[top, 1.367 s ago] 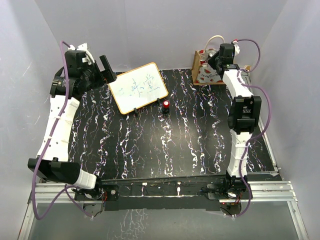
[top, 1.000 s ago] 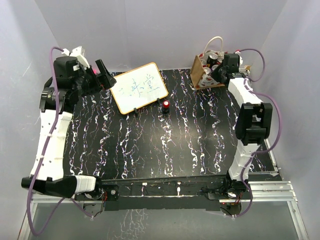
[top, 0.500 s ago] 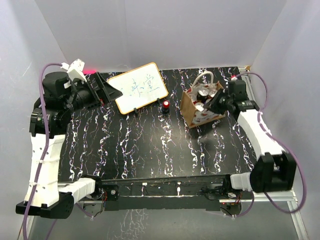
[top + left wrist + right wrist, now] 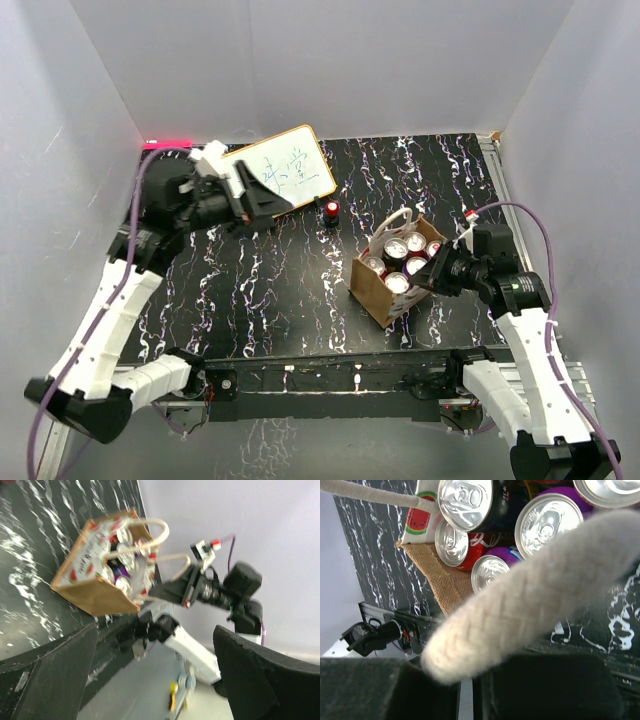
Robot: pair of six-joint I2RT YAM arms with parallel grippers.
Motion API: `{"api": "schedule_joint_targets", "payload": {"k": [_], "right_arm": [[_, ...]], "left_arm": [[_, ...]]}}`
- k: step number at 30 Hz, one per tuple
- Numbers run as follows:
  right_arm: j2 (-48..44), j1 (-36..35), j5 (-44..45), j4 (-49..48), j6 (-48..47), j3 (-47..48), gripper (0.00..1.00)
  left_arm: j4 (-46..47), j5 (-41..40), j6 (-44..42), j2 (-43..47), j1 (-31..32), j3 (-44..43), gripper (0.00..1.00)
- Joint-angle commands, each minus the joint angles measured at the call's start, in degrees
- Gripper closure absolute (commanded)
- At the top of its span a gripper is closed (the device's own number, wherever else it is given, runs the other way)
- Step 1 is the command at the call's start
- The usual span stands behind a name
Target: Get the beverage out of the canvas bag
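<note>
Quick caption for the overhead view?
Right gripper shut on a cord handle of the canvas bag of cans near the table front edge; left gripper open by the whiteboard.

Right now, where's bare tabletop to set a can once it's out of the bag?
Biggest free patch: table left of the canvas bag, between the whiteboard and the near edge. Also the far right corner behind the bag. Crowded: the bag's right side, where the right hand grips it, and the whiteboard's front, with the open left hand and a small red object.
</note>
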State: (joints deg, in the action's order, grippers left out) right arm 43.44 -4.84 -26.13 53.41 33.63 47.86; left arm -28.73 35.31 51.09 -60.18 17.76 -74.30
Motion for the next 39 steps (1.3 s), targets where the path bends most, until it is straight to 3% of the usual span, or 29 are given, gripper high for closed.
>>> {"api": "schedule_joint_targets", "payload": {"k": [1,7,10,13,21,25,29,34,39], "right_arm": [[-2.78,-0.27,-1.06,4.8,-0.27,2.81,0.92],[-2.34,-0.28,13.41,12.45,4.36,5.74,0.89],[-1.8,-0.32,14.42,12.19,6.19,5.07,0.86],[-0.78,-0.34,15.07,12.08,5.88,5.52,0.84],[-1.86,-0.29,19.73,12.62,3.34,4.45,0.7],[0.06,-0.31,23.7,12.05,4.52,5.85,0.59],[1.13,-0.28,25.31,12.49,4.07,7.1,0.59],[-0.61,-0.33,25.18,11.83,1.72,7.62,0.74],[-1.15,-0.34,23.97,10.36,-0.03,7.55,0.76]], "left_arm": [[4.1,-8.28,0.65,-5.45,14.49,-3.25,0.03],[5.3,-20.87,-4.52,-15.2,29.67,-10.59,0.03],[1.5,-27.47,-10.88,-21.89,37.02,-16.36,0.03],[-1.93,-31.23,-16.52,-28.29,40.57,-21.79,0.05],[-11.53,-32.52,-31.39,-47.91,43.47,-40.46,0.11],[-12.8,-32.6,-33.65,-52.57,43.5,-43.09,0.11],[-13.27,-35.51,-34.44,-54.84,43.5,-43.74,0.12],[-13.4,-37.66,-34.38,-56.99,43.5,-43.68,0.12],[-12.9,-37.81,-33.69,-60.16,43.5,-45.09,0.14]]}}
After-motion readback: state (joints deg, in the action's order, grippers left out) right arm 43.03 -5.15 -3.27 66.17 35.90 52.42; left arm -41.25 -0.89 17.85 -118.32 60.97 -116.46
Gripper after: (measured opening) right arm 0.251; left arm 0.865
